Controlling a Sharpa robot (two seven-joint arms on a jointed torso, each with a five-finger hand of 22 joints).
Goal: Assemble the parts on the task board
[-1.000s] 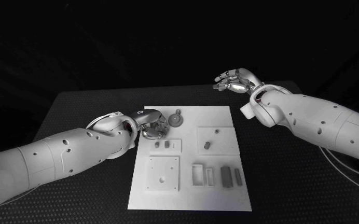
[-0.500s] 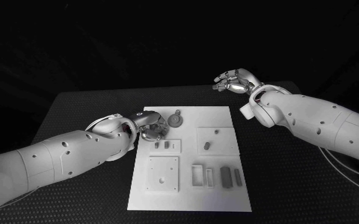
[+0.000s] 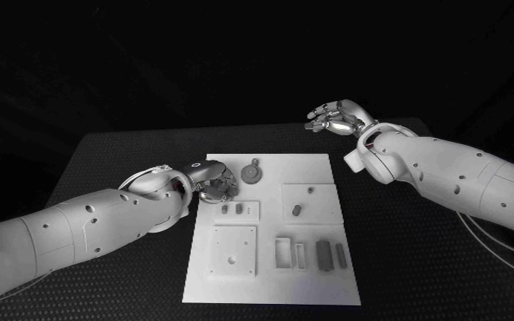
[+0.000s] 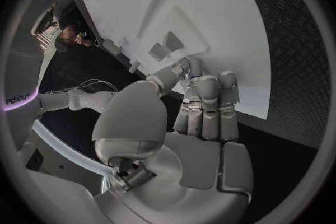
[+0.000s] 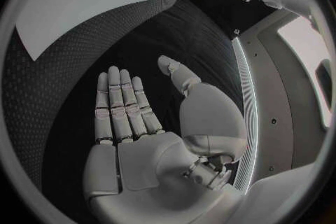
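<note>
Head view puts my left hand (image 3: 218, 184) at the white rectangular task board's (image 3: 321, 280) far-left corner, fingers loosely curled, holding nothing I can make out. Just beside it toward the board's middle lies the round grey tabbed part (image 3: 252, 171), long axis toward the bench's far edge; my right hand (image 3: 337, 119) hovers spread and empty, well apart.

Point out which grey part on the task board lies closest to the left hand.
The round grey part with a small tab, at the board's far end, just beside the left hand. The other grey parts, such as the oblong peg, lie nearer the robot.
</note>
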